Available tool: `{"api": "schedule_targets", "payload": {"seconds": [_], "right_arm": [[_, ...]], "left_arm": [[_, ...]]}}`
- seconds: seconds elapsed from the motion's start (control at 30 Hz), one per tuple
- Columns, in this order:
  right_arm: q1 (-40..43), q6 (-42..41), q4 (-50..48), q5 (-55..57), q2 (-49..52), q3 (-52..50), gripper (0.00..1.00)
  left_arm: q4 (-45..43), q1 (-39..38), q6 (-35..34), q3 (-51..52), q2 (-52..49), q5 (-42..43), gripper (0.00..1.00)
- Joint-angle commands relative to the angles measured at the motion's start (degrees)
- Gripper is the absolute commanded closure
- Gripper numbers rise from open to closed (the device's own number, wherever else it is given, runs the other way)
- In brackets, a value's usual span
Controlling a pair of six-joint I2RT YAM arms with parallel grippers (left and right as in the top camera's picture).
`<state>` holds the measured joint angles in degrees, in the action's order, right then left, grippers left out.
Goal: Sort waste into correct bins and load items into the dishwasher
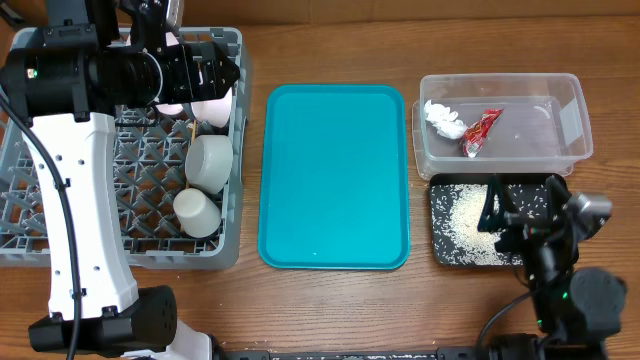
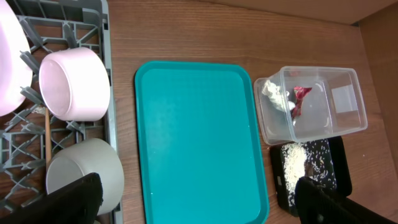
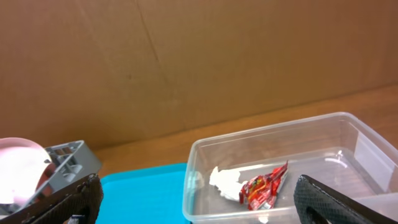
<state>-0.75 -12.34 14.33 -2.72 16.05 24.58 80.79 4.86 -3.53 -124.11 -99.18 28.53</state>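
Note:
The grey dishwasher rack at the left holds a pale pink plate, a pink bowl, a grey-white bowl, a small white cup and a wooden chopstick. My left gripper hovers open over the rack's far right corner, holding nothing. At the right, the clear tub contains a red wrapper and white tissue. In front of it the black tray carries loose rice. My right gripper stands open and bare above the black tray.
A large teal tray lies bare in the middle of the wooden table, between the rack and the two bins. A brown cardboard wall stands behind the table in the right wrist view.

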Motion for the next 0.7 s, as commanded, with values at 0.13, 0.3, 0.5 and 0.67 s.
{"api": "schedule_targets", "payload": {"seconds": [0.13,0.3,0.5,0.67], "right_arm": [[0.52,1.92,-6.86,-0.37,-10.88,-12.57,0.00],[0.50,1.92,-10.10,-0.37,-15.37,-19.26,0.00],[0.39,1.92,-13.18,-0.37,-15.93,-22.38,0.00],[0.39,2.14,-9.68,1.16,-15.93,-24.13,0.00]], "left_arm": [[-0.07,-0.37,-0.79,-0.55,0.07,0.85,0.00],[-0.07,-0.37,-0.79,-0.55,0.07,0.85,0.00],[-0.07,-0.37,-0.79,-0.55,0.07,0.85,0.00],[-0.07,-0.37,-0.76,-0.55,0.07,0.85,0.00]]}}
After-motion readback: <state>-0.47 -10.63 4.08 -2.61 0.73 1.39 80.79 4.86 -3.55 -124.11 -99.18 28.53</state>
